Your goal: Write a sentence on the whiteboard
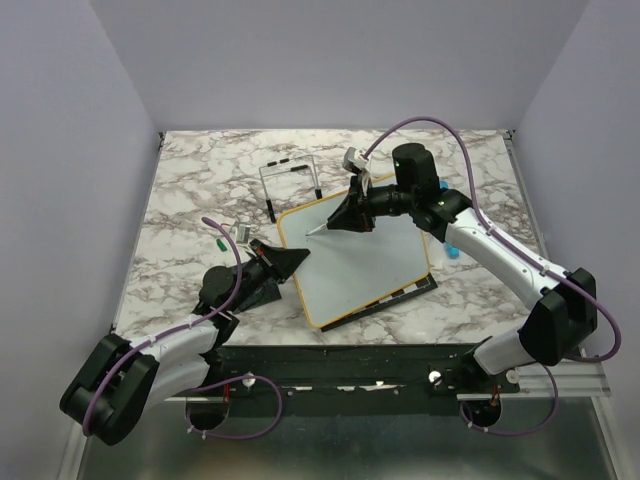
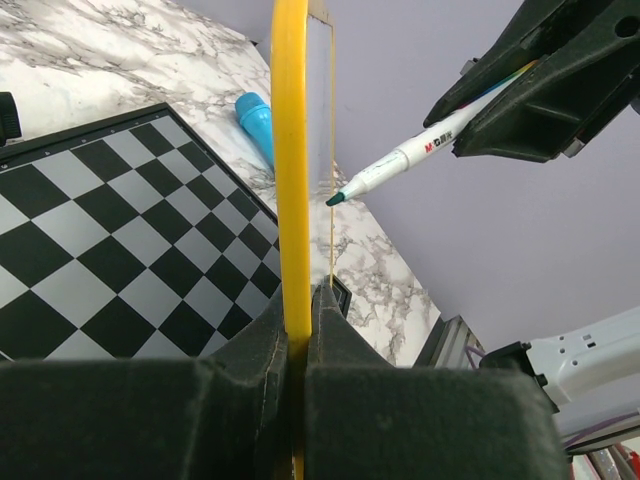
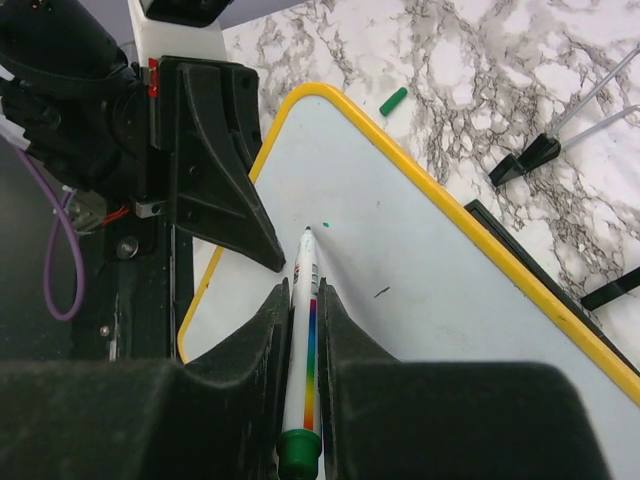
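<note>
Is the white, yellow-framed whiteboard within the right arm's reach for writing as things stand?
Probably yes: the right gripper holds a white marker with its tip right at bare whiteboard, nothing between them; the left gripper only clamps the frame's edge.

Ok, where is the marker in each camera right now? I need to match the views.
Top external: the marker is just above centre, its tip over the upper-left part of the whiteboard.
Left wrist: the marker is upper right, its tip pointing left towards the board's edge.
Right wrist: the marker is bottom centre, its tip pointing up.
Shared landmark: the yellow frame.
</note>
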Tool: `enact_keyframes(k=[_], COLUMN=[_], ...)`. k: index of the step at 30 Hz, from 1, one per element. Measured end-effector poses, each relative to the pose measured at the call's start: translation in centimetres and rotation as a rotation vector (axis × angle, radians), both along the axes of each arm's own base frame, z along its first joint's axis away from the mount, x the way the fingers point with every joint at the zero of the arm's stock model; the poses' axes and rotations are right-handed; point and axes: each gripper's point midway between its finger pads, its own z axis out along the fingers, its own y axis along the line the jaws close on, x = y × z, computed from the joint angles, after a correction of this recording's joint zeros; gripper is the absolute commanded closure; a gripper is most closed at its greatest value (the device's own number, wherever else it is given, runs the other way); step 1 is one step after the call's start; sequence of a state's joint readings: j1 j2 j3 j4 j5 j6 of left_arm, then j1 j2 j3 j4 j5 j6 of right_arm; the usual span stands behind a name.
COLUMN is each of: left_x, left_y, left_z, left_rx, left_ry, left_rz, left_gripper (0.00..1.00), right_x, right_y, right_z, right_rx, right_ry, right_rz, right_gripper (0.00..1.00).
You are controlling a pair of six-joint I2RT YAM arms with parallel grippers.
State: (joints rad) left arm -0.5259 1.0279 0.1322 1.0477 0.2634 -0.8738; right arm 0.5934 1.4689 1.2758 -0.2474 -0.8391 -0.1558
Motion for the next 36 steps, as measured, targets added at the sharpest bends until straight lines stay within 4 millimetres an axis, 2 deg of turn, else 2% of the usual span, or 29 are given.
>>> enact_keyframes(k=[23,36], left_x=[0.0,-0.1], left_y=[0.0,0.0], left_z=[-0.1,-0.2], left_rx=[0.001,0.0], left_ry=[0.001,0.003], left_rz=[-0.003,-0.003], left_gripper=[1.0,1.0], right_x=[0.6,-0.8], right_y=[-0.2,-1.2], right_z=[-0.8,-2.9], right_rx=[-0.009,-0.038], right_ry=[0.028,0.049], right_rz=[-0.019,-0.012], right_gripper=[0.99,0.99])
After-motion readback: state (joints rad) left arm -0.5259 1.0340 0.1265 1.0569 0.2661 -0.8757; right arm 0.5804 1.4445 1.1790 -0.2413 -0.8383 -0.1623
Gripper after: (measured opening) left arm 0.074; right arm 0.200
